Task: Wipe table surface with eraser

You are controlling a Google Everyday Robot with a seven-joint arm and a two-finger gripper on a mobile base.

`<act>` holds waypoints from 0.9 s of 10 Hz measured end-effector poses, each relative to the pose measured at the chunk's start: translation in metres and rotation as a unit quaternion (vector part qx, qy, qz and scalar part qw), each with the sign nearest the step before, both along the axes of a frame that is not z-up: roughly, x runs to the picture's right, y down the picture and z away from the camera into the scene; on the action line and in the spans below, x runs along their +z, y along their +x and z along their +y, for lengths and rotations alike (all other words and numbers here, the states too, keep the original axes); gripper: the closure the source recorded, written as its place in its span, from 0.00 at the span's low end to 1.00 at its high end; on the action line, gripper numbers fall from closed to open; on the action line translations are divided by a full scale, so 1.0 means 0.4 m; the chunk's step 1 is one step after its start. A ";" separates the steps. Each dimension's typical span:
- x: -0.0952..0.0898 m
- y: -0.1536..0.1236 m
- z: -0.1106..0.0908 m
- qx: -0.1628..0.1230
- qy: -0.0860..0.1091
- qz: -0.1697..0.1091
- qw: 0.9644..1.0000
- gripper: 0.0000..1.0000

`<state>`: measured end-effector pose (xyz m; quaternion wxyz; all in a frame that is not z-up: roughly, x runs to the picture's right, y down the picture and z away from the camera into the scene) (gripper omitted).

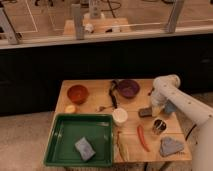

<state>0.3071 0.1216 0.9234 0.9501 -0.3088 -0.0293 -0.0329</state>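
Judging from where things sit, I take the step in hand to be the wipe itself. The gripper (154,106) hangs low at the right-centre of the frame, at the end of the white arm (175,92). The eraser (145,112), a small dark block, lies flat on the wooden table (97,89) right at the gripper's lower left edge. They look to be touching, but I cannot tell whether the gripper is clamped on the block or merely resting against it, nor how wide it stands.

To do this well, I would want a firm hold confirmed before any stroke, then light, even downward pressure so the block stays flat rather than rocking onto an edge.

The bare wood is narrow. The white cup (120,116) stands just to the left of the eraser, the metal can (159,126) just below the gripper, and the red chili pepper (143,137) lies lower in the frame between them. The purple bowl (128,88) sits above and to the left. Short strokes, up and down the frame in the open strip between cup and arm, seem safest to me; a long sweep left would likely knock the cup, which looks light and easy to tip.

The green tray (54,137) at lower left is well apart and should not matter.
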 end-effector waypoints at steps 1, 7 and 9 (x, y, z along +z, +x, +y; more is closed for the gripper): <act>0.020 0.001 -0.025 0.000 0.002 0.001 1.000 1.00; 0.059 -0.124 -0.106 -0.023 0.003 -0.034 0.999 1.00; 0.019 -0.185 -0.056 -0.031 0.000 -0.056 0.998 1.00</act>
